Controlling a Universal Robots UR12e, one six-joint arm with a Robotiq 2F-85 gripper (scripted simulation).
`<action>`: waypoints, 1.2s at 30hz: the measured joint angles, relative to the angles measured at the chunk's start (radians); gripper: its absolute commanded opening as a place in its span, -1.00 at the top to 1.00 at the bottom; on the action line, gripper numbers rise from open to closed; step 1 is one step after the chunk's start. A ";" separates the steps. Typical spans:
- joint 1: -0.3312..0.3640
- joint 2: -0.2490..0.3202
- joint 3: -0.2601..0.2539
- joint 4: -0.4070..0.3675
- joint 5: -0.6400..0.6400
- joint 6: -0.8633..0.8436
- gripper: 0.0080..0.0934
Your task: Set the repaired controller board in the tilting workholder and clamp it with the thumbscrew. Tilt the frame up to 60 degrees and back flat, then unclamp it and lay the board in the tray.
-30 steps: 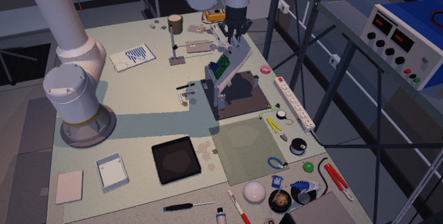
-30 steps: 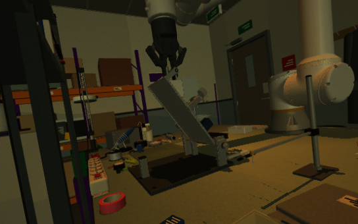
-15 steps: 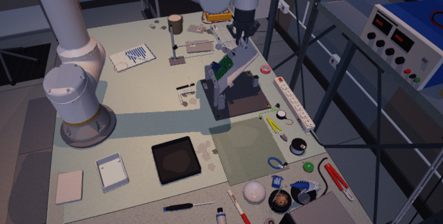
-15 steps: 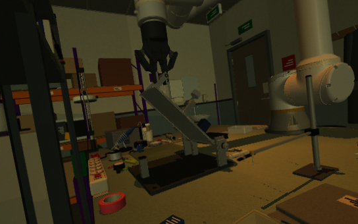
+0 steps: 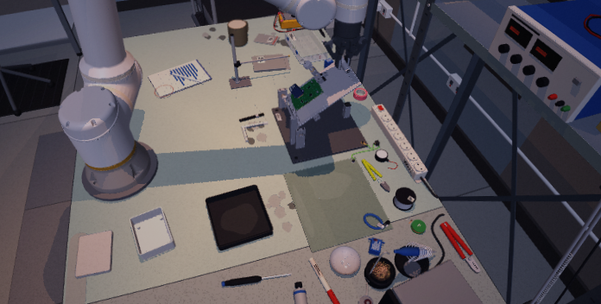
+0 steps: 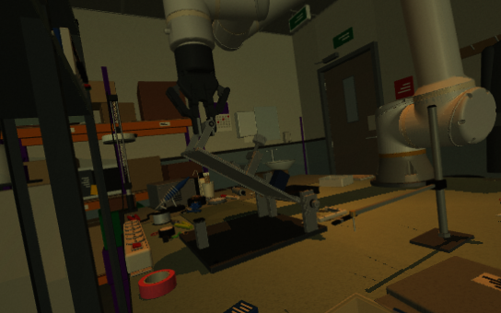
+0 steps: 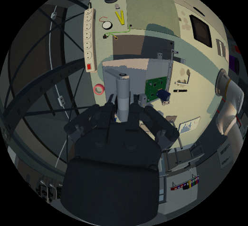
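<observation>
The grey handle [image 7: 122,96] at the raised edge of the tilting frame [image 5: 321,95] sits in my gripper [image 6: 201,120], which is closed around it. The frame slopes down from the handle to its pivot posts [image 6: 310,209] on the dark base plate [image 5: 321,131]. The green controller board [image 5: 307,92] lies on the frame's lower part, with a blue thumbscrew [image 7: 163,95] against its edge. The dark tray [image 5: 238,216] lies flat and empty on the near part of the bench.
A steel shelving frame [image 5: 414,34] rises just beyond the workholder at the bench's edge. A red tape roll [image 5: 360,93] and a power strip [image 5: 399,141] lie beside the base plate. A rod stand [image 5: 236,67], a green mat [image 5: 336,201] and small tools occupy the bench.
</observation>
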 measured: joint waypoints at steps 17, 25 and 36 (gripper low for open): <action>0.013 0.127 -0.040 -0.087 0.000 0.013 1.00; 0.016 0.173 -0.047 -0.126 0.000 0.016 1.00; 0.019 0.215 -0.049 -0.166 0.000 0.019 1.00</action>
